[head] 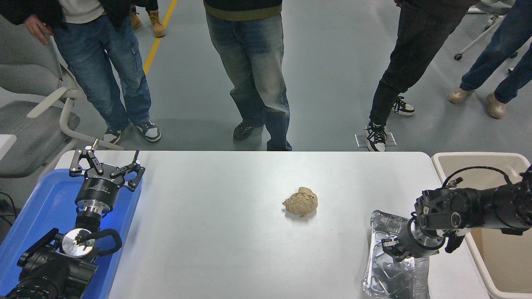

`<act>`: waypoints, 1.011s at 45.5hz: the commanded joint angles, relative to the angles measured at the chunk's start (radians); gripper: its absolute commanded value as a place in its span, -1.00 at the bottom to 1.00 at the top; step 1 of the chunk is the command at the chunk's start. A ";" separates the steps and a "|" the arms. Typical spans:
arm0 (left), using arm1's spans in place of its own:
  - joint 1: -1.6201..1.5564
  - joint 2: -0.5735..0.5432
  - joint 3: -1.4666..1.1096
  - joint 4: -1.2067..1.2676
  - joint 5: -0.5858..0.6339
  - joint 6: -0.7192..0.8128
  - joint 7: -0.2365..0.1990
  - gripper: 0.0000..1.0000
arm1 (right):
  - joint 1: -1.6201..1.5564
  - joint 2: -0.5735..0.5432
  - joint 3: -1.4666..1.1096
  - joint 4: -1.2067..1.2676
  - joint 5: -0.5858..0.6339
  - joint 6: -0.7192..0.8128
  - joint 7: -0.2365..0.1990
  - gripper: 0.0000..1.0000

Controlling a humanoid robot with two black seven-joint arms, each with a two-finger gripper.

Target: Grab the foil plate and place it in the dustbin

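Note:
The foil plate (pixel 392 272) is a shiny silver rectangular tray lying on the white table (pixel 216 232) near its front right corner. My right gripper (pixel 390 246) comes in from the right edge and sits low over the plate's middle, hiding part of it. I cannot tell whether it is touching or holding the plate. The dustbin (pixel 474 157) is a large beige bin with a white rim, right beside the table's right edge, and my right arm reaches across it. My left gripper (pixel 106 162) is parked open and empty over the blue tray at the lower left.
A crumpled tan paper ball (pixel 301 202) lies on the table right of centre, left of and behind the plate. A shallow blue tray (pixel 37 216) sits at the table's left edge. Several people stand on the far side, and a grey chair (pixel 29 124) stands at the upper left.

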 commanded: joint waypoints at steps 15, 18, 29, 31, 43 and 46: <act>0.000 0.002 0.005 0.000 0.000 0.000 -0.003 0.99 | 0.063 -0.029 -0.012 0.028 0.003 0.015 0.001 -1.00; 0.000 0.002 0.006 0.000 0.000 0.000 -0.003 0.99 | 0.108 -0.066 -0.013 0.067 0.005 0.038 0.001 -1.00; 0.000 0.003 0.008 0.000 0.000 0.000 -0.003 0.99 | 0.379 -0.215 -0.084 0.257 0.025 0.103 0.004 1.00; 0.000 0.003 0.008 0.000 0.000 0.000 -0.003 0.99 | 0.451 -0.245 -0.124 0.295 0.034 0.116 0.008 1.00; 0.000 0.005 0.009 0.000 0.000 0.000 -0.003 0.99 | 0.834 -0.325 -0.265 0.490 0.043 0.273 0.006 1.00; 0.000 0.005 0.009 0.000 0.000 0.000 -0.003 0.99 | 0.920 -0.324 -0.288 0.525 0.048 0.304 0.006 1.00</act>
